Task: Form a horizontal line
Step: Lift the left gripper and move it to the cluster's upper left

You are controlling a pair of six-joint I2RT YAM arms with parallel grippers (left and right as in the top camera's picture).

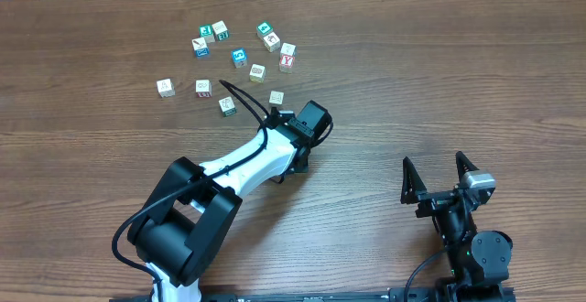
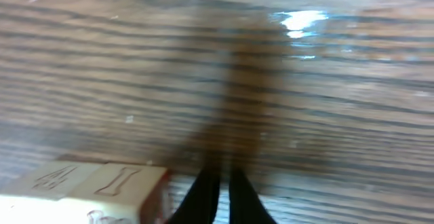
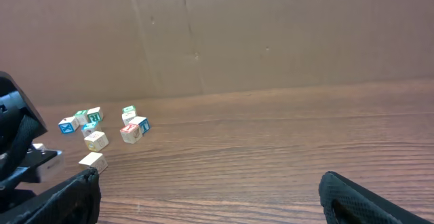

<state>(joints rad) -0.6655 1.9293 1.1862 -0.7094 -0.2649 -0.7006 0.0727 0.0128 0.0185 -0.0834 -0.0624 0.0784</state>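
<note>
Several small pale picture cubes lie loose and scattered on the far left of the wooden table point(image 1: 430, 82), among them a blue-edged cube point(image 1: 239, 57). A touching row of two cubes shows. My left gripper point(image 1: 298, 124) reaches toward the cluster, near the closest cube point(image 1: 276, 98); its fingertips are hidden under the wrist in the overhead view. In the left wrist view the fingers point(image 2: 224, 197) are shut and empty, low over the table. Two touching pale cubes with letters sit just to their left. My right gripper point(image 1: 441, 178) is open and empty at the near right.
More loose cubes lie at the far left point(image 1: 166, 87) and at the back point(image 1: 220, 31). In the right wrist view the cube cluster point(image 3: 95, 125) lies far left before a brown cardboard wall point(image 3: 271, 34), between the open fingers point(image 3: 213, 203).
</note>
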